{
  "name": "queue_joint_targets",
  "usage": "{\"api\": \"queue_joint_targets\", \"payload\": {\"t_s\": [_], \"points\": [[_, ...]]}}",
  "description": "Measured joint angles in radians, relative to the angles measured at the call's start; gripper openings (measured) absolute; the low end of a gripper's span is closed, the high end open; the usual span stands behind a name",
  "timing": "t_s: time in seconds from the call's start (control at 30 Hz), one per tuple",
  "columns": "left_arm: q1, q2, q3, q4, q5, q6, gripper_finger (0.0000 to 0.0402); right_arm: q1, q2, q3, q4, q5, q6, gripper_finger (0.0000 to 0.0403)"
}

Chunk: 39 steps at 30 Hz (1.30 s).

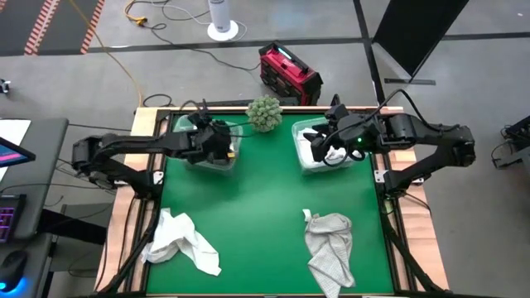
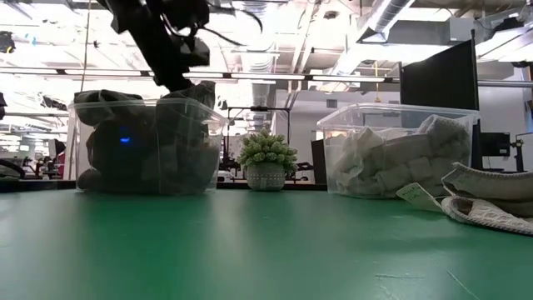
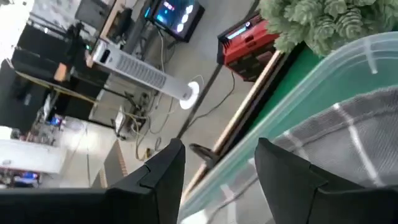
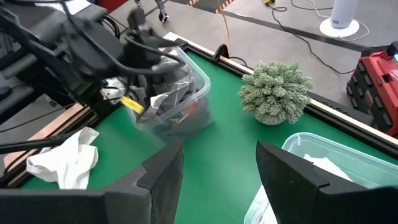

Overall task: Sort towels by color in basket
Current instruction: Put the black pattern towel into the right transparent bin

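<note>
A clear left bin point(image 1: 209, 159) holds dark grey towels point(image 2: 141, 150), among them a plaid one point(image 3: 348, 143). A clear right bin point(image 1: 308, 162) holds white towels point(image 2: 391, 162). A white towel point(image 1: 178, 240) lies crumpled on the green table at the near left. A light grey towel point(image 1: 330, 248) lies crumpled at the near right. My left gripper point(image 1: 220, 142) is over the left bin, open and empty point(image 3: 219, 149). My right gripper point(image 1: 319, 144) is over the right bin, open and empty point(image 4: 219, 152).
A small potted plant point(image 1: 263, 113) stands at the table's far edge between the two bins. A red box point(image 1: 288, 74) sits on the floor beyond the table. Bare green table lies between the bins and the two loose towels.
</note>
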Motion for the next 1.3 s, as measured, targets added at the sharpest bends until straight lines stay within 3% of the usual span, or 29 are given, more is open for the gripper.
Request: {"api": "queue_joint_targets", "payload": {"t_s": [0.27, 0.57, 0.8, 0.93, 1.13, 1.3], "points": [[0.021, -0.159, 0.089, -0.231, -0.090, -0.014, 0.0184, 0.000, 0.000, 0.000, -0.002, 0.000, -0.008, 0.0227], [0.105, -0.256, 0.015, -0.451, -0.084, -0.129, 0.0184, 0.001, 0.000, 0.000, -0.010, 0.000, -0.008, 0.0227], [0.122, -0.205, -0.159, -0.423, -0.054, -0.147, 0.0184, 0.001, 0.000, 0.000, -0.015, 0.000, -0.011, 0.0228], [0.115, -0.139, -0.264, -0.320, -0.082, -0.162, 0.0184, 0.002, 0.000, 0.000, -0.020, 0.000, -0.011, 0.0227], [0.107, -0.085, -0.210, -0.280, -0.106, -0.096, 0.0184, 0.002, 0.000, 0.000, -0.027, 0.000, -0.010, 0.0227], [0.107, -0.104, -0.119, -0.281, -0.136, 0.055, 0.0184, 0.002, 0.000, 0.000, -0.027, 0.000, -0.009, 0.0227]]}}
